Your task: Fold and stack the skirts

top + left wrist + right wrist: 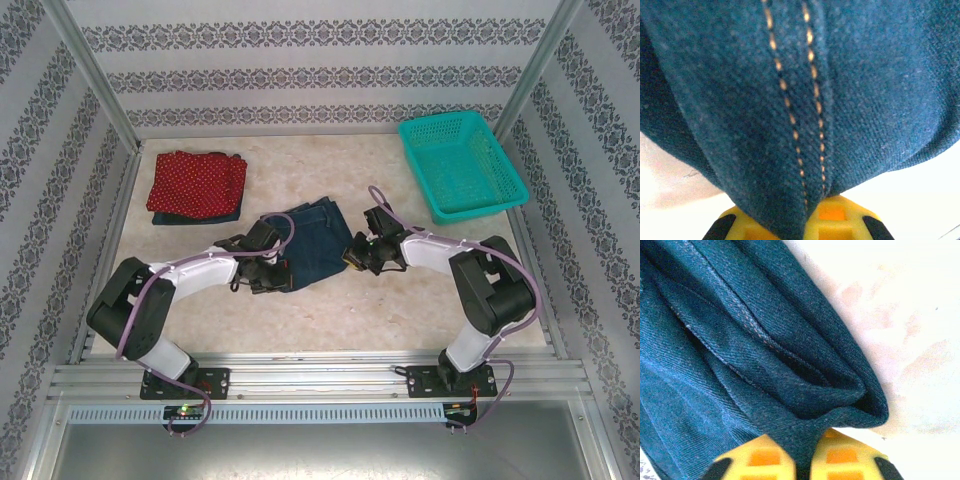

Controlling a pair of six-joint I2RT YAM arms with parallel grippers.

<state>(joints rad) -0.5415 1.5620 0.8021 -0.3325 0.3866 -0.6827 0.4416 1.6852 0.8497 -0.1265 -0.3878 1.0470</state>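
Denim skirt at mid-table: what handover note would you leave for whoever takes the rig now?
Left gripper: shut on the denim skirt, at its left edge.
Right gripper: shut on its right edge.
Done: red dotted skirt lies folded at far left, atop dark folded cloth.
Left: finish folding the denim skirt, add it to that stack.

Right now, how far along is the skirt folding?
Done: the red skirt lies folded on a dark skirt, back left. In hand: the left gripper and right gripper each pinch the denim skirt mid-table. Left: finish its fold and lay it on the red skirt.
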